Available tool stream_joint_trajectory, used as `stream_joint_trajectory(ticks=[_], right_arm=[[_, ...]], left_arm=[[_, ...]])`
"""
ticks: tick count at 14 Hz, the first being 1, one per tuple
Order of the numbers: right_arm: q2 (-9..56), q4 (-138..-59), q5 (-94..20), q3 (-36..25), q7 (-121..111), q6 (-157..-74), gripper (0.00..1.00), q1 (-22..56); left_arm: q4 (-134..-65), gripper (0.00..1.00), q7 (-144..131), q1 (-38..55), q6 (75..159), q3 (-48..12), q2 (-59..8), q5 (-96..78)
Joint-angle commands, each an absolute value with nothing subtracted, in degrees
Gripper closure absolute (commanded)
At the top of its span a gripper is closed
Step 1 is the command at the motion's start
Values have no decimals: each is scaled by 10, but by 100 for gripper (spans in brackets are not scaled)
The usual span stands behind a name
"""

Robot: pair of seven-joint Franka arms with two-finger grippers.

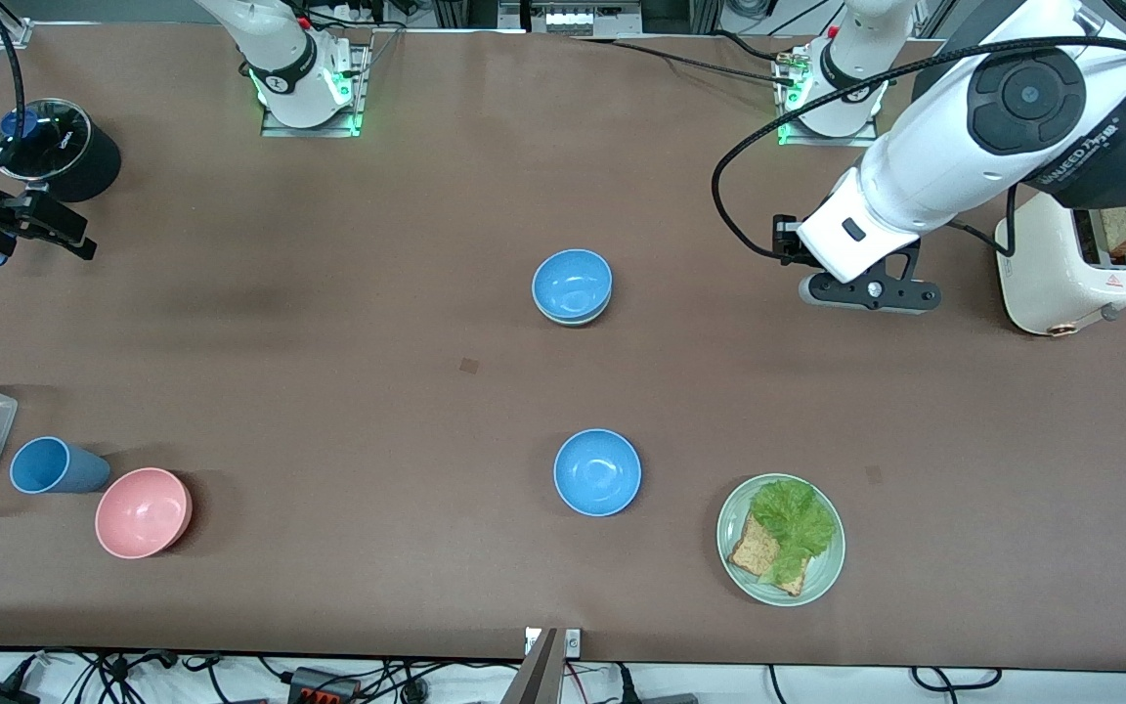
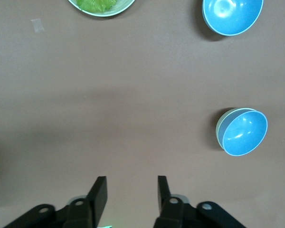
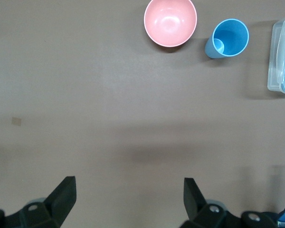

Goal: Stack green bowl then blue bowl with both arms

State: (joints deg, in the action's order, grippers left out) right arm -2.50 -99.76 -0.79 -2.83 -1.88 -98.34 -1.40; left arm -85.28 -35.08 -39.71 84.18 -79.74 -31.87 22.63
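A blue bowl (image 1: 573, 284) sits nested in the green bowl (image 1: 571, 315) at mid-worktop (image 1: 348, 323); only a pale rim of the green one shows under it. The left wrist view shows that rim (image 2: 219, 127) more plainly. A second blue bowl (image 1: 597, 471) lies nearer the front camera, beside a plate (image 1: 825, 577) of bread and lettuce. The left hand (image 1: 866, 291) hangs over bare worktop by the toaster (image 1: 1061, 279), fingers (image 2: 99, 194) moderately apart and holding nothing. The right hand (image 1: 21, 227) waits at its own end, fingers (image 3: 66, 190) spread wide and holding nothing; its wrist view shows the pink bowl (image 3: 170, 22), cup (image 3: 228, 39) and clear box (image 3: 280, 57).
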Motion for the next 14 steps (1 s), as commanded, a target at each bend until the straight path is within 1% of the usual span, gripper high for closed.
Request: stream_joint_trajectory(ticks=[1,2,3,6,8,9,11,12,13,14], right_arm=[[-31,-996,-4,-18,-25,-976,0,-22],[-31,-997,-4,-17,-25,-976,0,-22],[-31,-997,-4,-17,-26,-976,0,-22],[-31,-997,-4,-18,-25,-973,0,-22],[-32,-997,-4,-17,-25,-969,0,-19],[-32,-997,-4,-18,-25,-969,0,-18],[-32,-997,-4,-18,-25,-969,0,-18],[-32,-997,-4,-18,-25,-969,0,-18],[-32,-997,-4,-18,-25,-969,0,-18],[-32,-997,-1,-18,-25,-969,0,-18]], left_arm=[[-845,26,-281,-410,834,-788,-296,236],[-850,4,-264,-410,835,-768,-275,227],[-852,0,-238,-409,835,-743,-246,206],[-860,0,-104,-405,838,-608,-129,90],[-876,0,-68,-384,854,-502,-78,58],[-885,0,-68,-348,858,-431,-63,42],[-912,0,-68,-237,888,-263,-41,38],[-926,0,-68,-189,903,-201,-33,38],[-931,0,-69,-166,904,-180,-26,39],[-931,0,-69,-159,901,-179,-19,47]])
